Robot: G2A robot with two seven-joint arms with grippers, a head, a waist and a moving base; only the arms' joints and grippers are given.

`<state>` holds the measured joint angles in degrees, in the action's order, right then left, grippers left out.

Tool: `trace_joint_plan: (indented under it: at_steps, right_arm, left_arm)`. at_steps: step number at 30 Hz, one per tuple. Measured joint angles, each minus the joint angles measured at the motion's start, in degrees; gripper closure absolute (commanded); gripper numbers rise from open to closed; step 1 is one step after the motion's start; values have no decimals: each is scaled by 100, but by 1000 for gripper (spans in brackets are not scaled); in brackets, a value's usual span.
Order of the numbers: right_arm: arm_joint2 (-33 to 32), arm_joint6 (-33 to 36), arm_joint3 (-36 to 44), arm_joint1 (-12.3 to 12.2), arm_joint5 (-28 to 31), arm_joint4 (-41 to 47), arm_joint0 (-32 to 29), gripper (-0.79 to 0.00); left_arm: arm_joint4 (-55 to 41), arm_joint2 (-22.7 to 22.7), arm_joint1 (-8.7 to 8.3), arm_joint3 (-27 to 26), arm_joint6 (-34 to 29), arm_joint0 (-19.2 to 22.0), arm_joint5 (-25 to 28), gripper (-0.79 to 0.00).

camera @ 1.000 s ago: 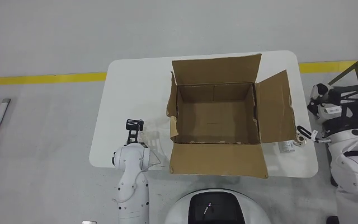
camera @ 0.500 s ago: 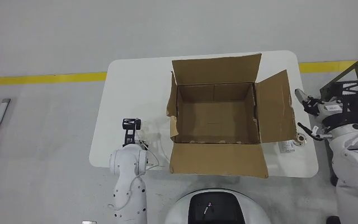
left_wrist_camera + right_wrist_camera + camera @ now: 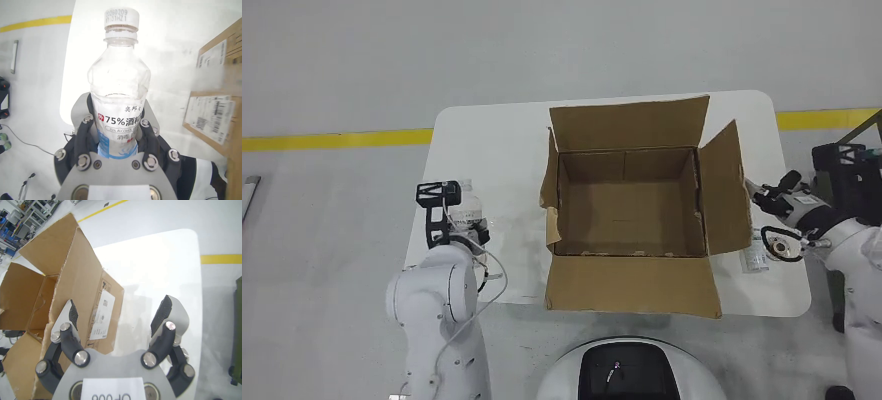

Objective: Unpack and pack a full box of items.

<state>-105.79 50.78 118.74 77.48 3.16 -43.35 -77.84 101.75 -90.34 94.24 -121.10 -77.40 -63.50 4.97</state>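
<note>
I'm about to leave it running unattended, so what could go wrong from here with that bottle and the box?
The left jaws are shut low on the bottle, leaving its top unsupported; it may tip or slip in transit. The left flap of the box stands between bottle and opening and could snag it. The right jaws, open, sit close beside the right flap and might nudge the box.

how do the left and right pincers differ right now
The left pincer is shut on a clear bottle; the right pincer is open and holds nothing. The left pincer sits well apart from the cardboard box; the right pincer is close beside its right flap. Both share the same build.
</note>
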Motion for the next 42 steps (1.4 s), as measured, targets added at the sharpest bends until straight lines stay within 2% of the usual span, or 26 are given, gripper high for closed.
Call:
trace_joint_plan:
  at_steps: [4, 9, 13, 15, 18, 19, 20, 25, 28, 31, 34, 35, 42]
  right_arm:
    - [137, -102, 66, -8, -213, 225, 8, -785]
    - [-81, -318, 248, -3, -749, 1108, 33, -785]
    - [-240, -199, 539, -36, -830, 1702, 87, -785]
    - [-188, -7, 703, -71, -793, 1663, 104, -785]
    - [55, 269, 801, -134, -685, 1049, 105, -770]
    - [146, 295, 767, -144, -720, 879, 105, -579]
    - [258, 325, 687, -154, -835, 700, 105, -342]
    - [486, 383, 508, -191, -1221, 289, 163, -77]
    - [457, 398, 424, -219, -1267, 250, 174, -37]
    - [422, 396, 342, -246, -1242, 253, 169, -89]
    - [423, 394, 262, -270, -1216, 256, 159, -58]
    - [437, 389, 235, -281, -1196, 242, 159, 0]
    - [472, 364, 241, -301, -1054, 168, 169, 0]
  left_arm:
    - [-190, 147, 4, -315, -230, 302, -78, 0]
    - [-364, 365, 3, -575, -503, 658, -87, 0]
    - [-455, 489, -3, -717, -688, 902, -49, 0]
    - [-542, 540, -5, -790, -795, 1037, -50, 0]
    - [-696, 603, -5, -874, -932, 1244, -88, 0]
    - [-742, 624, -4, -894, -961, 1303, -109, 0]
    - [-793, 651, -3, -913, -996, 1376, -146, 0]
    - [-885, 695, -3, -898, -1063, 1496, -259, 0]
    - [-879, 694, -2, -898, -1061, 1492, -256, 0]
    - [-879, 694, -2, -898, -1060, 1492, -255, 0]
    - [-879, 694, -2, -898, -1060, 1492, -255, 0]
    - [-879, 694, -2, -898, -1060, 1492, -255, 0]
    - [-898, 699, -3, -894, -1027, 1466, -259, 0]
